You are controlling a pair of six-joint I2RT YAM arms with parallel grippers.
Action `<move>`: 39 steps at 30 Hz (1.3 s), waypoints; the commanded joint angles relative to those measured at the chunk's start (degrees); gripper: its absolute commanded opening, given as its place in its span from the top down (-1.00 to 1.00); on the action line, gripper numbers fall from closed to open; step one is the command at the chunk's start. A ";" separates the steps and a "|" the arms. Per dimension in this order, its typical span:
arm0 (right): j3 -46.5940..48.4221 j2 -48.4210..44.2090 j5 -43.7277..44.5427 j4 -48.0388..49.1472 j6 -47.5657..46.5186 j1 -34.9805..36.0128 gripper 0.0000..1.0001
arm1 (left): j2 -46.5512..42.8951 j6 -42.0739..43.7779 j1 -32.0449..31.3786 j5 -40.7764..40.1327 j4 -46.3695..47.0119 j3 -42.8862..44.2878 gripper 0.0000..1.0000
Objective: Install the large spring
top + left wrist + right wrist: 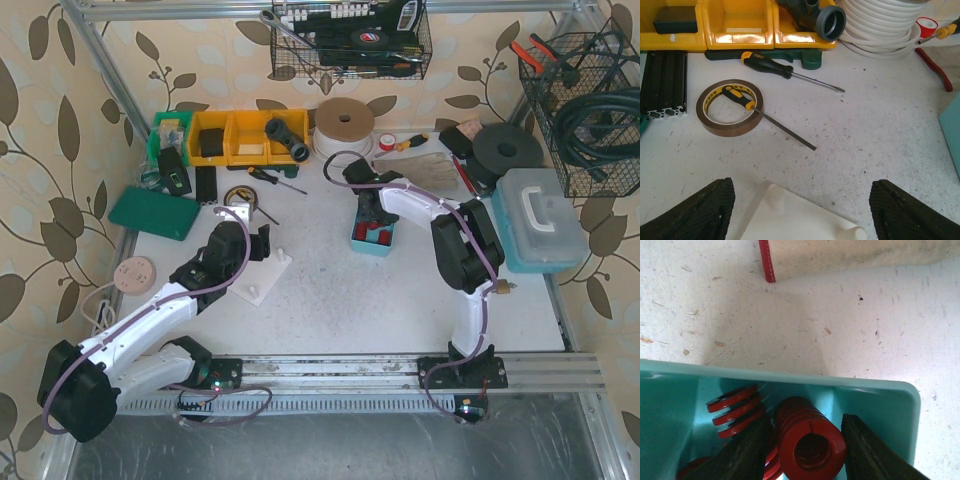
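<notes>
As wrist shows, right pincer (pixel 805 454) straddles spring (pixel 811 444)

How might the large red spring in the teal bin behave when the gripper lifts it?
The large spring looks thick-coiled, so it is probably stiff and fairly heavy. Its round sides could roll between the fingers. The neighbouring spring might snag.

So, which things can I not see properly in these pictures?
Right wrist view: the large spring is cut off by the bottom edge; whether the right tool presses it is unclear.
Right wrist view: a finger hides part of the other red springs.
Left wrist view: the bottom edge cuts off the white base.
Top view: the right arm covers the back part of the teal bin.
</notes>
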 commanded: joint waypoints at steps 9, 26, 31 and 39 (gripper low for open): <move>-0.07 -0.96 -1.26 1.61 3.02 0.32 0.45 | -1.65 0.74 0.22 -0.67 0.79 -0.28 -0.54; -15.79 -29.24 -11.61 14.54 -7.82 0.15 1.00 | -4.12 0.22 0.35 8.54 17.38 -7.92 -0.39; -28.23 -42.82 -19.87 30.83 -6.30 2.15 1.00 | -4.45 -18.12 0.37 14.20 17.47 -6.07 -0.33; -38.09 -49.28 -19.27 57.59 -21.51 11.86 1.00 | -3.17 -44.81 0.39 14.86 22.26 -2.83 -0.19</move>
